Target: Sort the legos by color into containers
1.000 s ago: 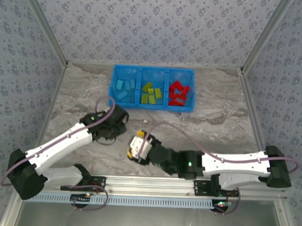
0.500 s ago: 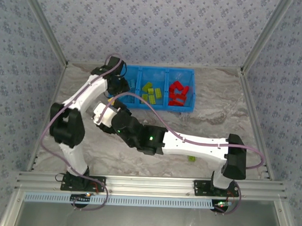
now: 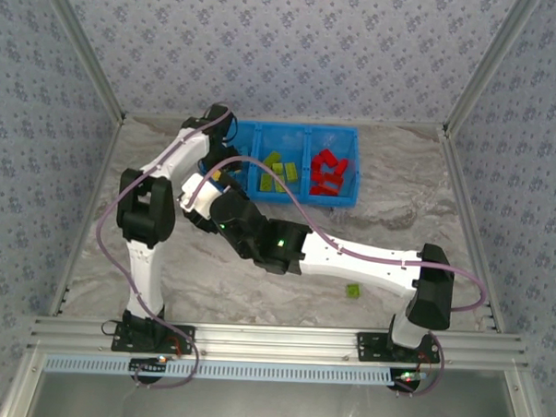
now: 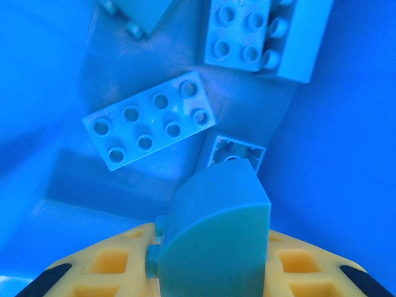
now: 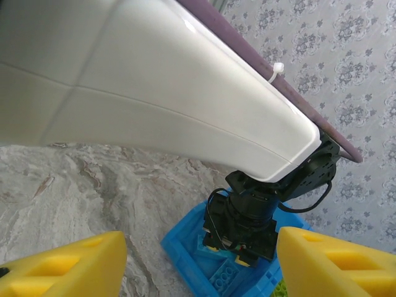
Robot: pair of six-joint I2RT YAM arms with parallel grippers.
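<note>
Left hand (image 4: 213,269) pinches a light-blue curved brick (image 4: 213,223) over its compartment (image 4: 337,154); right hand (image 5: 198,260), spread empty, crowds the left arm (image 5: 154,93), risking a collision.

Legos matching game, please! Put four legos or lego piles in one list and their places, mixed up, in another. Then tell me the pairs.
Things:
1. red legos
2. lime green legos
3. lone green lego
4. light blue curved brick

Places:
A. on the table, near the right arm
B. in the left tool, above the left compartment
C. right compartment
D. middle compartment

Pairs: 1-C, 2-D, 3-A, 4-B.
</note>
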